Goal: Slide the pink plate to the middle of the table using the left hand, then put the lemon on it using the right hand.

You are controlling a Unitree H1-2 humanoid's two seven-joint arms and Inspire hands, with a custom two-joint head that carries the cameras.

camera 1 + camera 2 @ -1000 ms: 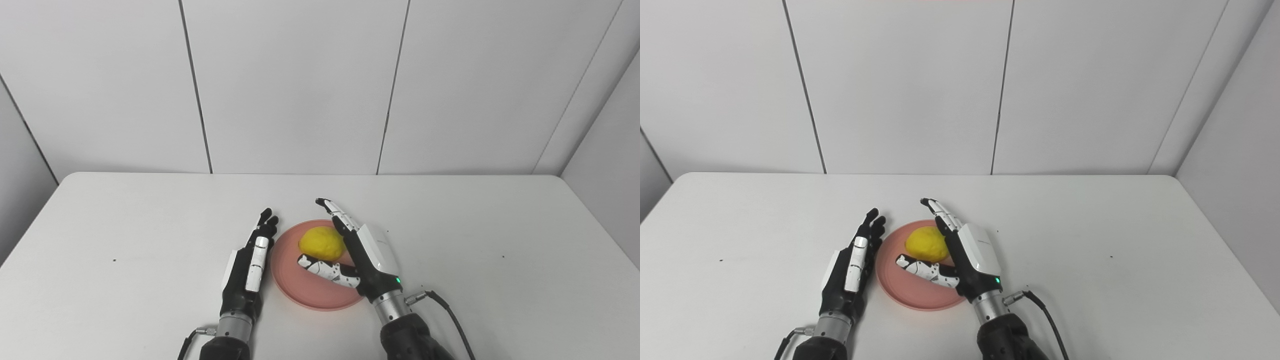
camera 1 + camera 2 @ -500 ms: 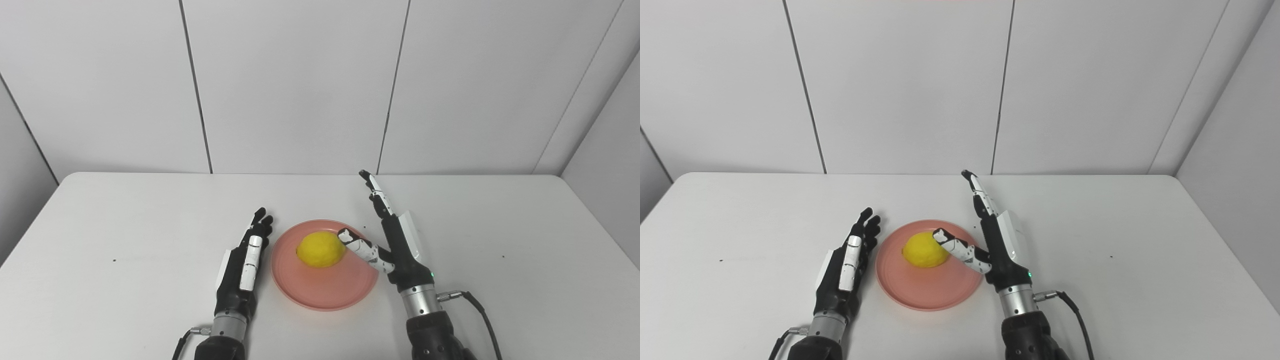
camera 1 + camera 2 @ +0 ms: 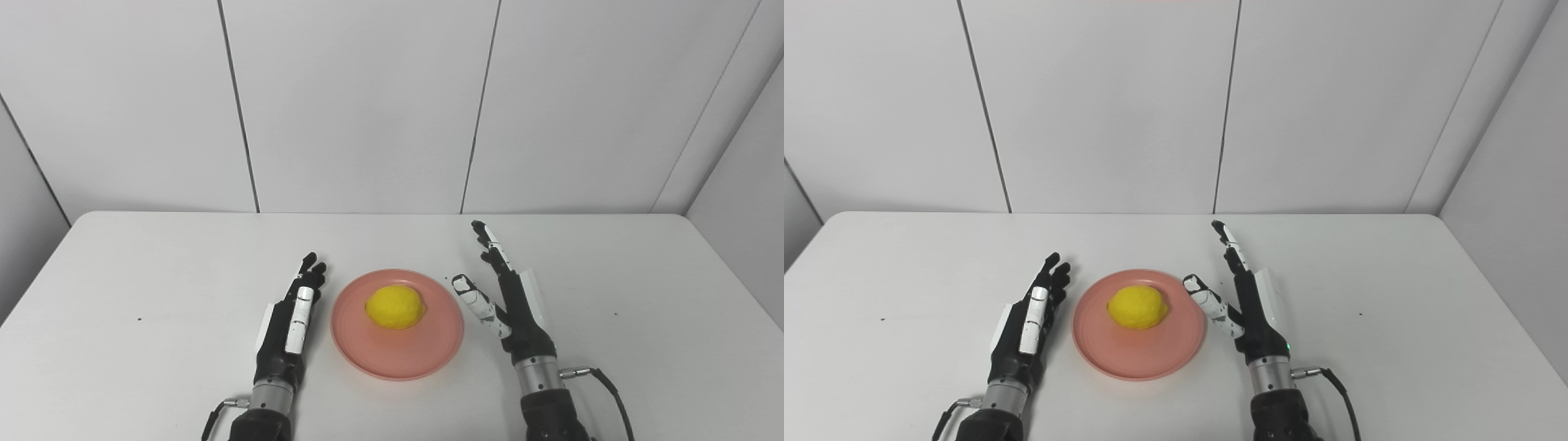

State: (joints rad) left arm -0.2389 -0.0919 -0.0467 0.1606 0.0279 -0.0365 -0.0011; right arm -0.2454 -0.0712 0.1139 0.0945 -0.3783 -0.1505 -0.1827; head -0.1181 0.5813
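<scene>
Lemon (image 3: 395, 306): one, yellow, resting on the far half of the pink plate (image 3: 398, 355), touched by neither hand as far as I can see. Plate: one, round, flat on the white table (image 3: 153, 269), sitting near the table's middle and toward my near edge. Left hand (image 3: 288, 327): just beside the plate's left rim, fingers straight and held close together, pointing away from me, holding nothing; I cannot tell whether it touches the rim. Right hand (image 3: 508, 300): just beside the plate's right rim, apart from it, fingers spread and raised, thumb (image 3: 478, 303) angled toward the plate, holding nothing. Cables (image 3: 603, 383): two, dark, one at each wrist. Wall panels (image 3: 367, 104): pale, behind the table.
</scene>
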